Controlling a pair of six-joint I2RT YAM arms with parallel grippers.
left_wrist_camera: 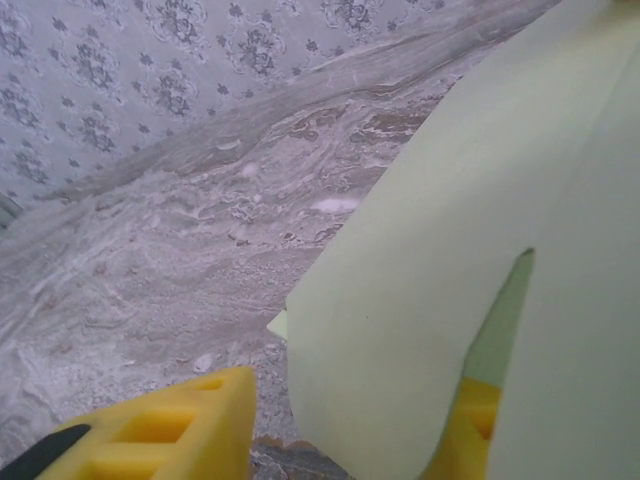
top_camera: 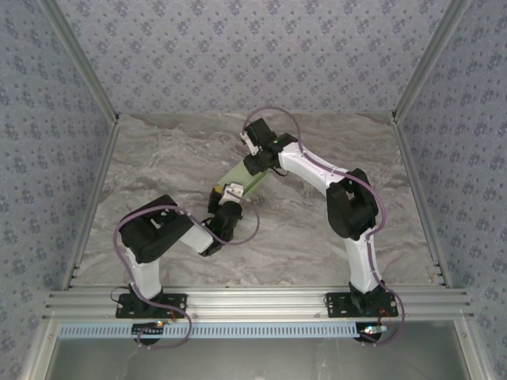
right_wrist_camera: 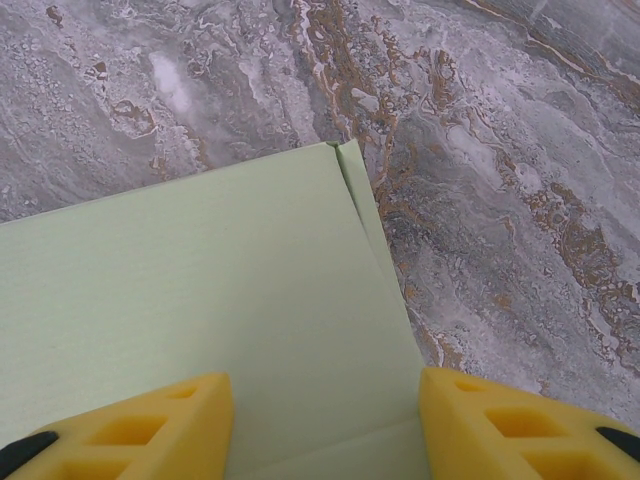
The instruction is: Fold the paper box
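Stretching diagonally, the paper box [top_camera: 247, 177] runs near-left to far-right.

paper box [top_camera: 245, 176] mostly buried under left arm [top_camera: 226, 212] and right arm [top_camera: 269, 158] up top; at left wrist it runs off right/bottom edges, half-hiding one left claw [left_wrist_camera: 355, 405] finger [left_wrist_camera: 480, 410].

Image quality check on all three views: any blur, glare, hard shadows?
Top external: even, diffuse light, no glare, only faint shadows by the arms; paper box small but sharp. Left wrist: paper box so near the lens that its edges go soft, left fingers blurred, table behind fairly crisp. Right wrist: table veining and card sharp, right fingers slightly soft, no glare.
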